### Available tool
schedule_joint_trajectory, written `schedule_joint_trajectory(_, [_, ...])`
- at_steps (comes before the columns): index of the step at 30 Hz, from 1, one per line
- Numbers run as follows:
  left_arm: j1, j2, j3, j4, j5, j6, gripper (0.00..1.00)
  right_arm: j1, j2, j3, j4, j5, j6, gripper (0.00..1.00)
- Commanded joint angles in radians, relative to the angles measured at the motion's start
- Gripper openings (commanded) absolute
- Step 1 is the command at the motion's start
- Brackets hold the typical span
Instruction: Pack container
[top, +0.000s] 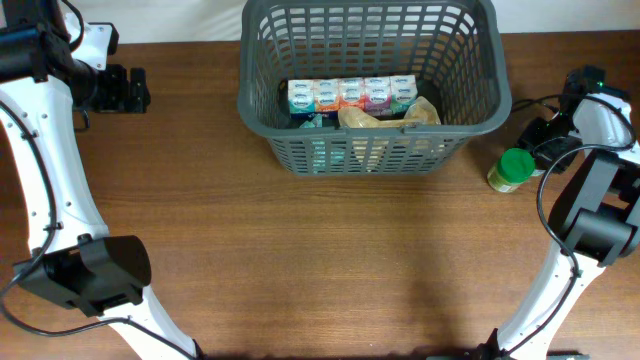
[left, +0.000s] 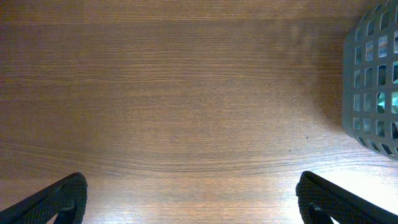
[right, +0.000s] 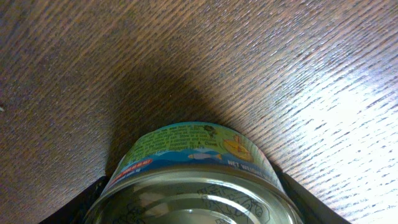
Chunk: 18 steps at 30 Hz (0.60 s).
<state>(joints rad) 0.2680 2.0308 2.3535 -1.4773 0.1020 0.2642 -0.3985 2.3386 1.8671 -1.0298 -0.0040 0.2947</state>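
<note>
The container, a large dark grey slotted basket (top: 370, 150), stands at the back middle of the table; its corner shows in the left wrist view (left: 373, 81). It holds a row of small colourful cartons (top: 350, 95) and a tan bag (top: 390, 117). My right gripper (top: 543, 140) is low by the table at the far right, right of the basket. In the right wrist view its fingers (right: 196, 202) are shut against both sides of a small metal tin can (right: 193, 155) with a fish label. My left gripper (top: 130, 90) is open and empty at the far left (left: 193, 199).
A jar with a green lid (top: 512, 170) stands on the table just left of my right gripper, by the basket's right front corner. Black cables lie at the far right. Bare wooden table (left: 186, 93) lies under the left gripper.
</note>
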Motion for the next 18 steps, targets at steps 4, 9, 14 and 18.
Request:
schedule_joint_trajectory(4, [0.005, -0.017, -0.002, 0.0, 0.014, -0.013, 0.99, -0.037, 0.024, -0.03, 0.005, -0.014, 0.028, 0.49])
schedule_joint_trajectory(9, [0.005, -0.017, -0.002, 0.0, 0.014, -0.013, 0.99, -0.087, 0.024, -0.029, -0.01, -0.014, 0.028, 0.46])
schedule_joint_trajectory(14, [0.005, -0.017, -0.002, 0.0, 0.014, -0.013, 0.99, -0.125, 0.024, -0.029, -0.024, -0.014, 0.028, 0.44])
schedule_joint_trajectory(18, [0.005, -0.017, -0.002, 0.0, 0.014, -0.013, 0.99, -0.127, 0.022, -0.029, -0.028, -0.014, 0.028, 0.42])
